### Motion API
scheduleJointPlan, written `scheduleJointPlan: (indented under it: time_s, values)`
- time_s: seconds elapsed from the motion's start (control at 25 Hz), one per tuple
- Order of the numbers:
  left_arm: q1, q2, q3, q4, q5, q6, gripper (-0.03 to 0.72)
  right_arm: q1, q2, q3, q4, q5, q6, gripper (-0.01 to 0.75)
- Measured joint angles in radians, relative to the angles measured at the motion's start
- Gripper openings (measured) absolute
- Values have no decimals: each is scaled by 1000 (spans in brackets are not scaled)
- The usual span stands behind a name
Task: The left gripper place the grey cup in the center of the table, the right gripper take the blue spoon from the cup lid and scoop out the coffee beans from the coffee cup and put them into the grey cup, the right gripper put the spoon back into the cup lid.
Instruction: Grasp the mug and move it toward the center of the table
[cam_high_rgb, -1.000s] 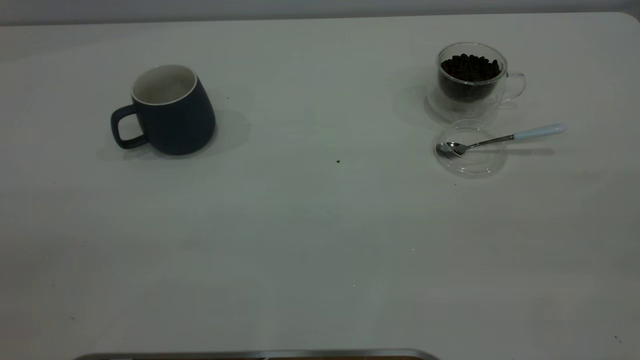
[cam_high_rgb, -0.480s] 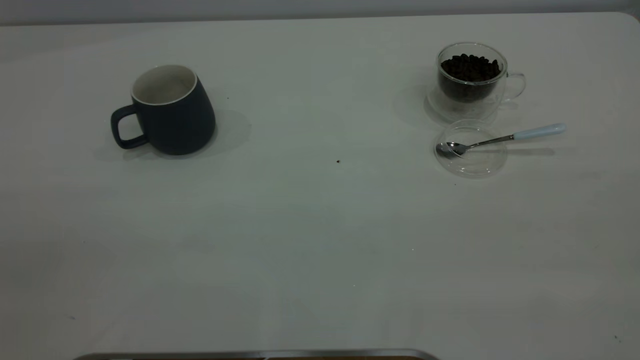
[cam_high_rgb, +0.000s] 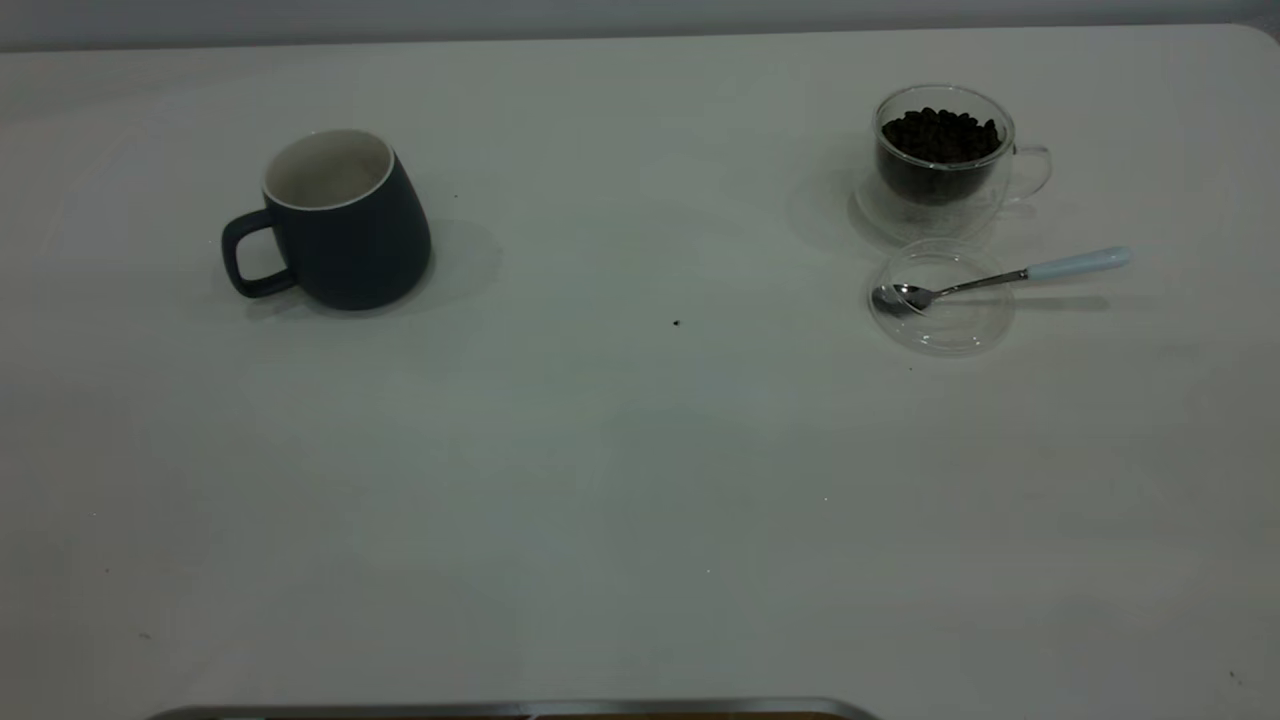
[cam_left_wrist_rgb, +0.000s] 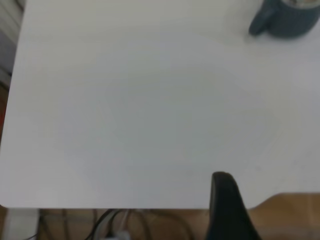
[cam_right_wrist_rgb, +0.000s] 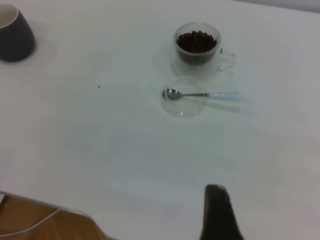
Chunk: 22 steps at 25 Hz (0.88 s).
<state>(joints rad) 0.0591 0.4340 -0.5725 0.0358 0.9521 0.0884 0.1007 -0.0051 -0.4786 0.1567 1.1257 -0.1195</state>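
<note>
— Exterior?
— Grey cup (cam_high_rgb: 335, 222) upright at the table's (cam_high_rgb: 620, 480) left; blue spoon (cam_high_rgb: 1000, 277) on the cup lid (cam_high_rgb: 945, 320), just before the coffee cup (cam_high_rgb: 945, 160) of coffee beans (cam_high_rgb: 940, 130).
— Wrists?
— Left gripper (cam_left_wrist_rgb: 227, 207), right gripper (cam_right_wrist_rgb: 217, 212): one dark finger each; whether parted, cannot tell.

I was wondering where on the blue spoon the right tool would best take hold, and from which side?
Probably the pale handle of the blue spoon, from above. Its bowl rests in the cup lid, while the handle juts out past the lid's rim, away from the coffee cup, with bare table around it.
</note>
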Motion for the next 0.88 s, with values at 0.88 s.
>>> scheduleJointPlan:
  time_s: [0.88]
  values:
    - [-52,1198,-494,24,-325,798,514,0,0,0,0,0,0,523]
